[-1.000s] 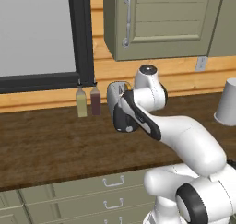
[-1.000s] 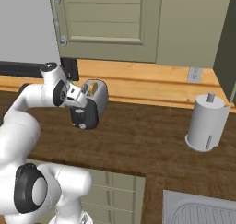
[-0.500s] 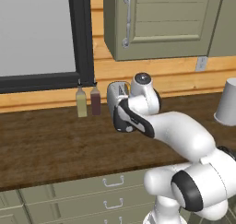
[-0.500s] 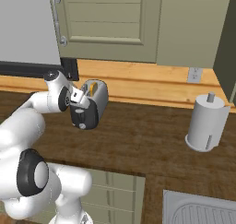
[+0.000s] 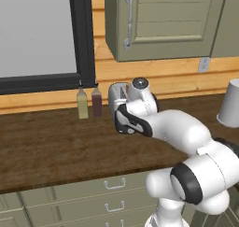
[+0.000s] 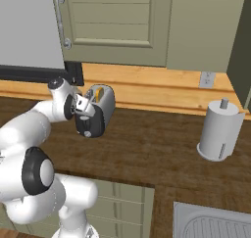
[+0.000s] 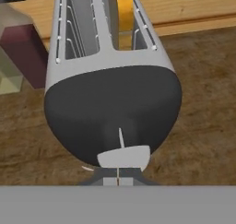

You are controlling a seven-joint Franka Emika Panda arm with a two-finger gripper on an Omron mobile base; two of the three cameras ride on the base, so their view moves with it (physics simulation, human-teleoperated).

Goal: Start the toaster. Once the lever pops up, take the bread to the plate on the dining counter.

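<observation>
The chrome toaster [image 6: 104, 105] stands at the back of the wooden worktop, its black end face [image 7: 113, 109] turned toward me. The bread [image 7: 123, 14] stands in its right slot, its tan top [image 6: 99, 92] showing above the rim. My gripper [image 7: 117, 180] is shut and holds nothing. Its joined tips rest against the pale grey lever [image 7: 123, 156], low on the end face. From the left base view my forearm covers most of the toaster [image 5: 116, 94]. The gripper [image 6: 83, 106] is pressed to the toaster's end face. The plate and the dining counter are out of view.
Two slim bottles [image 5: 82, 103] [image 5: 96, 101] stand just left of the toaster. A paper towel roll [image 6: 219, 131] stands at the right of the worktop [image 6: 147, 154], and a sink corner [image 6: 211, 222] lies below it. Cabinet doors [image 5: 158, 20] hang overhead.
My hand has sunk a little down the toaster's end face, staying shut. The toaster and bread have not moved.
</observation>
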